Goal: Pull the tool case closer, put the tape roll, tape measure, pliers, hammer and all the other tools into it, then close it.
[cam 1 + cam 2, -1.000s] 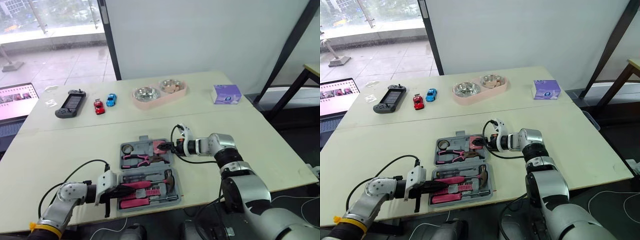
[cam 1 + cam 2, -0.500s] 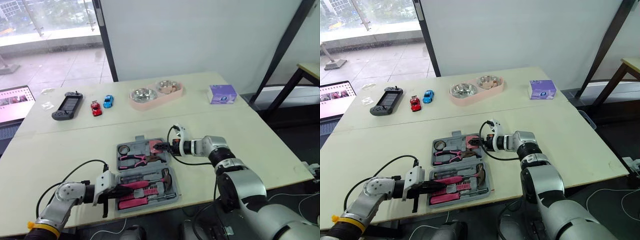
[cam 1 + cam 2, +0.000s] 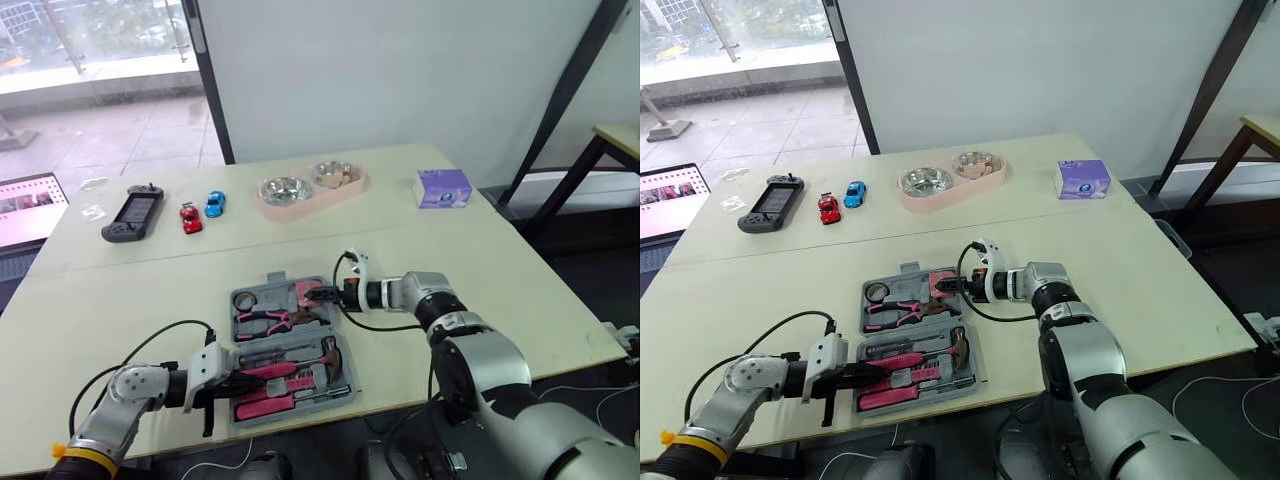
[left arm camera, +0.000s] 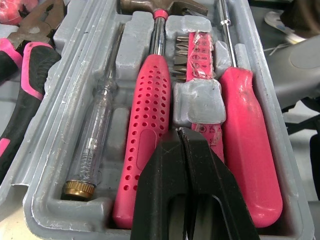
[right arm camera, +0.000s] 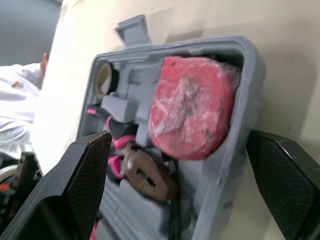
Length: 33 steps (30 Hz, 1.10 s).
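A grey tool case (image 3: 276, 280) lies open and flat on the pale bench (image 3: 500, 280), close to its near edge, within reach of both arms; its two halves lie one behind the other. The far half holds the tape roll (image 3: 245, 298), the pink-handled pliers (image 3: 270, 320) and a pink tape measure (image 5: 192, 107). The near half holds the hammer (image 4: 150, 115), a pink screwdriver (image 4: 247, 140), a strip of bits (image 4: 200, 65) and a clear tester screwdriver (image 4: 95, 130), each seated in its moulded slot. The left claw (image 4: 182, 137) sits at the case's near left edge with its fingers pressed together and nothing between them, tips just over the hammer's handle, likely nudging it down or steadying the case. The right claw (image 3: 322, 294) is spread wide and empty at the far half's right edge, beside the tape measure, probably placed to catch that rim. The tools look packed, so closing the case seems to be what remains.
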Motion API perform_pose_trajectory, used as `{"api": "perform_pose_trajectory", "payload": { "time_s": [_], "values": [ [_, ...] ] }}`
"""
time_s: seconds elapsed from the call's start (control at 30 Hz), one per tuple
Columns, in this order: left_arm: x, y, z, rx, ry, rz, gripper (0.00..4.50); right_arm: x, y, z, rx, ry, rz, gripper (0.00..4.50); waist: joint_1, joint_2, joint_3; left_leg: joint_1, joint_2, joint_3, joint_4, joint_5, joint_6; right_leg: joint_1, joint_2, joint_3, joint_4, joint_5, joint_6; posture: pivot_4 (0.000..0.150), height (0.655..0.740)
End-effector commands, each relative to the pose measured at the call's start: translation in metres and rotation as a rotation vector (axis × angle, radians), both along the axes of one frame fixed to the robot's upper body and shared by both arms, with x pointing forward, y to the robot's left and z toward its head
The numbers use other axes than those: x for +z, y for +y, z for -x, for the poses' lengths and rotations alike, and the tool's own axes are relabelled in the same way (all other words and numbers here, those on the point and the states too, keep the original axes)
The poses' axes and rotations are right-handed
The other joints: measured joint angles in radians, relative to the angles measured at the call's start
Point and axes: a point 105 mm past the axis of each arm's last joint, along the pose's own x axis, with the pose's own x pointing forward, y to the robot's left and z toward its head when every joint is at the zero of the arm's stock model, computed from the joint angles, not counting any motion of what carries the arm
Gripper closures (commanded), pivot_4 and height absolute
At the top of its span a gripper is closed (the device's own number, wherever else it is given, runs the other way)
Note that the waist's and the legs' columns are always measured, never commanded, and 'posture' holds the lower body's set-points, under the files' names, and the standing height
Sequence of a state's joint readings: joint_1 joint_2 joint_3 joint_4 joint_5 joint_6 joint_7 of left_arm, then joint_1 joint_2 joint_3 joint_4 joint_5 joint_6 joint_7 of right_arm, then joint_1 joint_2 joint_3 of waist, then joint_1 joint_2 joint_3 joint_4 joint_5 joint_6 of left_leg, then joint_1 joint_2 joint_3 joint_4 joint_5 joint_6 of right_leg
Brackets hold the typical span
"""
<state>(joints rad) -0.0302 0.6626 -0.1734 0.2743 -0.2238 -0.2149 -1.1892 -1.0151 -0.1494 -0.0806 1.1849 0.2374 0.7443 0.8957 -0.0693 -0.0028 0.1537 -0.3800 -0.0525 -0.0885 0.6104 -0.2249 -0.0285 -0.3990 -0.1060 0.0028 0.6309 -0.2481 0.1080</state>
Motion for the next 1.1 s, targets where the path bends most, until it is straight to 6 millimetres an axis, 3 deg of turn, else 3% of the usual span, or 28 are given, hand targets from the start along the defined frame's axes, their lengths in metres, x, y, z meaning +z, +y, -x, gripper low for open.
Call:
{"api": "perform_pose_trajectory", "payload": {
  "time_s": [0.03, 0.23, 0.5, 0.77, 0.93, 1.1],
  "values": [
    [-0.023, 0.016, 0.015, 0.021, 0.099, -0.093, 4.50, 0.015, 0.004, 0.000, 0.064, -0.051, -0.045, 0.12, 0.000, 0.000, 0.000, -0.001, 0.000, 0.000, 0.000, 0.000, 0.000, -0.001, 0.000, 0.000, 0.000, 0.000, 0.000, 0.150, 0.7233],
    [-0.023, 0.017, 0.015, 0.020, 0.099, -0.096, 4.50, 0.021, 0.007, 0.006, 0.140, -0.068, -0.072, 0.12, 0.000, 0.000, 0.000, -0.007, 0.000, 0.000, 0.001, 0.000, 0.000, -0.008, 0.000, 0.000, 0.001, 0.002, 0.003, 0.150, 0.7233],
    [-0.022, 0.016, 0.015, 0.017, 0.098, -0.092, 4.50, 0.009, -0.012, -0.019, -0.054, -0.144, 0.113, 0.12, 0.001, 0.000, 0.000, -0.008, 0.000, 0.000, 0.001, 0.000, 0.000, -0.008, 0.000, 0.000, 0.001, 0.002, 0.002, 0.150, 0.7233],
    [-0.021, 0.017, 0.015, 0.025, 0.097, -0.090, 4.50, 0.004, 0.015, -0.009, 0.057, -0.155, 0.128, 0.12, -0.001, 0.000, 0.000, -0.008, 0.000, 0.000, 0.001, 0.000, 0.000, -0.008, 0.000, 0.000, 0.001, 0.002, 0.002, 0.150, 0.7233],
    [-0.021, 0.018, 0.017, 0.028, 0.100, -0.092, 4.50, 0.015, 0.037, -0.007, 0.116, -0.200, 0.056, 0.12, -0.002, 0.000, 0.000, -0.008, 0.001, 0.000, 0.000, 0.000, 0.000, -0.009, 0.002, 0.000, 0.001, 0.002, 0.002, 0.150, 0.7233],
    [-0.021, 0.018, 0.019, 0.030, 0.101, -0.092, 4.50, 0.028, 0.038, -0.011, 0.102, -0.235, -0.027, 0.12, -0.003, 0.001, 0.000, -0.008, 0.003, 0.000, -0.001, 0.000, 0.000, -0.010, 0.003, 0.001, 0.001, 0.002, 0.002, 0.150, 0.7233]
  ]
}}
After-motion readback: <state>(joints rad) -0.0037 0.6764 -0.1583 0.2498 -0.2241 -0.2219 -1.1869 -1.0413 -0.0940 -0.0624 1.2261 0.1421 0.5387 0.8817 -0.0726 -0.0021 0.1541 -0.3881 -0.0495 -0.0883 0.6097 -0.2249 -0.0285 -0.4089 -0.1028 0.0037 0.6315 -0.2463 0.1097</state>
